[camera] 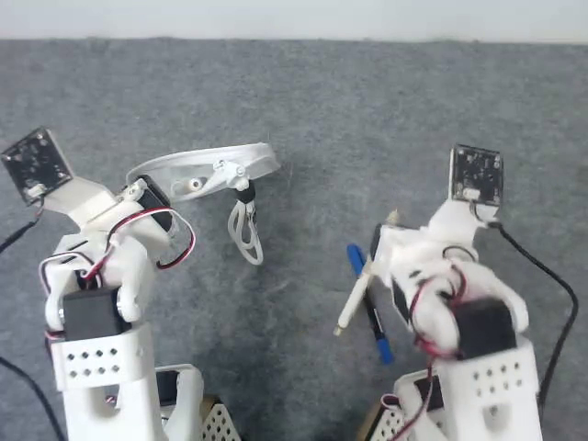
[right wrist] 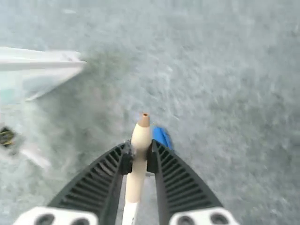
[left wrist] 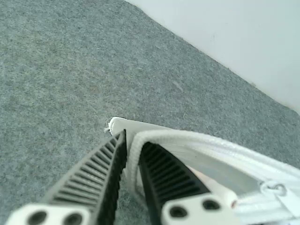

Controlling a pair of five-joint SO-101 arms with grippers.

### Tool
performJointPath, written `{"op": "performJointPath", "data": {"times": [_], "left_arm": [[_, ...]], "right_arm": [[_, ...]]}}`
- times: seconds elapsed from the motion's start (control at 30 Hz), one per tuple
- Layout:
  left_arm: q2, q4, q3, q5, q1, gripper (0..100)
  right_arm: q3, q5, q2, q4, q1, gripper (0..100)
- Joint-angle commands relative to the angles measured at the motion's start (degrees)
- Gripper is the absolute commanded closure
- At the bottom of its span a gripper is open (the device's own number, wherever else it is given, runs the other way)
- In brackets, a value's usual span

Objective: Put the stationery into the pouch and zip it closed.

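Observation:
A white zip pouch (camera: 216, 168) is held off the grey carpet at the back left, its wrist strap (camera: 246, 231) hanging down. My left gripper (left wrist: 131, 139) is shut on the pouch's rim (left wrist: 197, 140) beside the zip; in the high view this gripper (camera: 152, 191) sits at the pouch's left end. My right gripper (right wrist: 139, 149) is shut on a cream pen (right wrist: 139, 133), which in the high view slants down to the left (camera: 354, 299) from the gripper (camera: 377, 262). A blue pen (camera: 369, 305) lies on the carpet just beneath, and its end shows behind the cream pen (right wrist: 162, 136).
Grey carpet (camera: 367, 129) covers the table up to a white wall (camera: 294, 18) at the back. Both arm bases (camera: 101, 367) stand at the near edge. The pouch's corner (right wrist: 42, 70) is well apart from the held pen.

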Motion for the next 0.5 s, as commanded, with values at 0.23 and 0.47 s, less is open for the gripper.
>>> {"op": "performJointPath", "data": {"times": [0.23,0.47], "left_arm": [[0.4,-1.8,-0.1,0.7,-0.4,99],[0.4,-1.8,-0.1,0.7,-0.4,99]], "right_arm": [[-3.4,5.6,-14.4,-4.6,-6.7,99.3],[-3.4,8.9,-19.1,-12.6,-6.9,99.3]]}}
